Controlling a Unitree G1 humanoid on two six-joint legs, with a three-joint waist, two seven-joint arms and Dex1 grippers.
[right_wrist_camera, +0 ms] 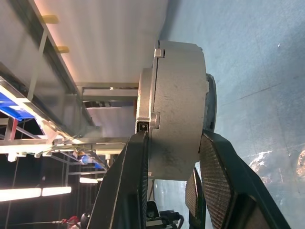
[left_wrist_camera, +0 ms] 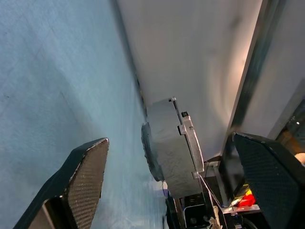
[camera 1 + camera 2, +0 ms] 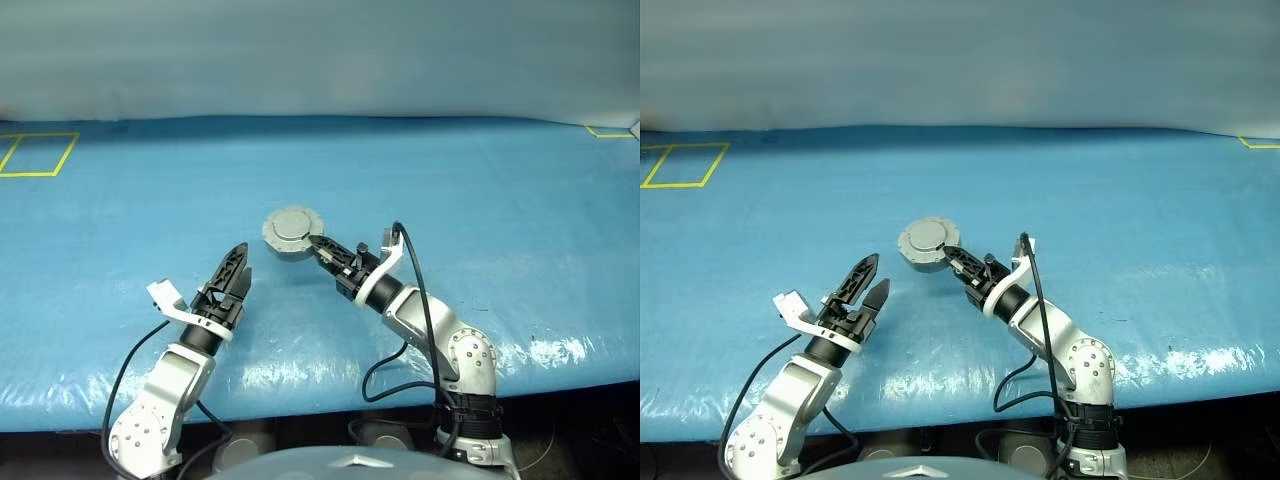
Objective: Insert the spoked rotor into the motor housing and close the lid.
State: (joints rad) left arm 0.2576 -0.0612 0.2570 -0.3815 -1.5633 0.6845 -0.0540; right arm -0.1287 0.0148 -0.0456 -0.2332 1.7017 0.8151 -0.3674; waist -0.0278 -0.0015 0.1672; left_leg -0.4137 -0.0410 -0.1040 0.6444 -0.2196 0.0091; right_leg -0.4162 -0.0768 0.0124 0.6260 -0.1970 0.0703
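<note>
I see the motor housing (image 3: 292, 234), a short round grey metal cup, held just above the blue table between the right gripper's (image 3: 318, 243) black fingers. Its lid (image 1: 144, 110), a thin grey disc, lies closed flat against the rim. I cannot see the rotor inside.

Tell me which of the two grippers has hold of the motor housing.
The right gripper: its fingers clamp the grey motor housing, lid shut, above the blue table. The left gripper stands open and apart from it.
</note>
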